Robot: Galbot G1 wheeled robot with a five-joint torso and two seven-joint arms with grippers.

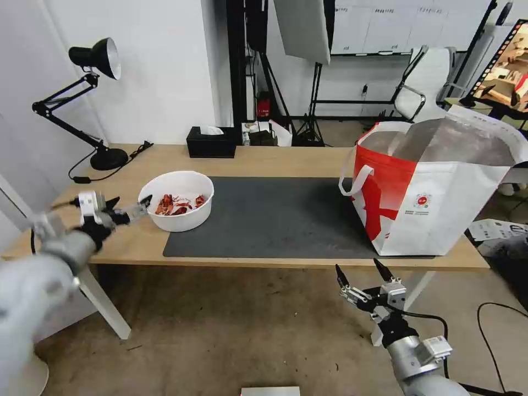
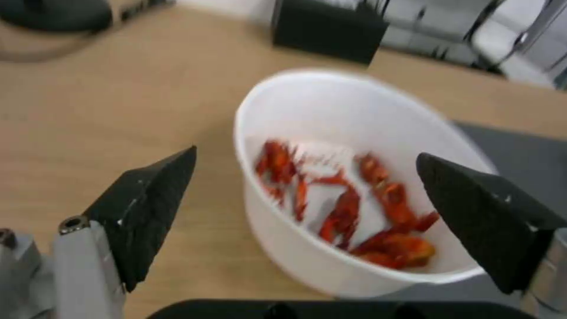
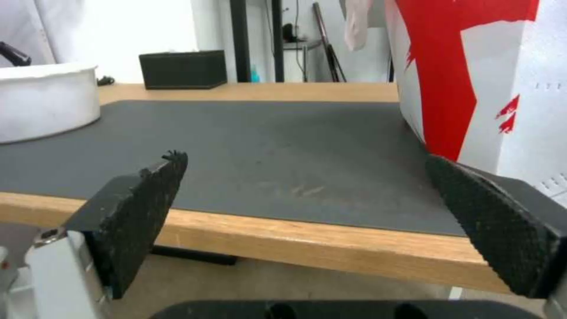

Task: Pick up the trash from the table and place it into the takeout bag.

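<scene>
My left gripper (image 1: 129, 212) hangs spread at the bowl's (image 1: 177, 208) nine o'clock rim; it looks light, probably thin and slippery, so I'd pinch the rim.

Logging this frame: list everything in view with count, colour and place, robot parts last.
white bowl of red shells: 1, white with red scraps inside, left part of the table, on the mat's left edge
takeout bag: 1, white and red with silver lining, standing open on the table's right end
table: 1, light wood with white legs
mat: 1, dark grey, centre of the table
tissue box: 1, black, back edge of the table
desk lamp: 1, black, back left corner of the table
office chair: 1, white, in the room behind
left gripper: open, just left of the bowl's rim
right gripper: open, below the table's front edge, near the bag
</scene>
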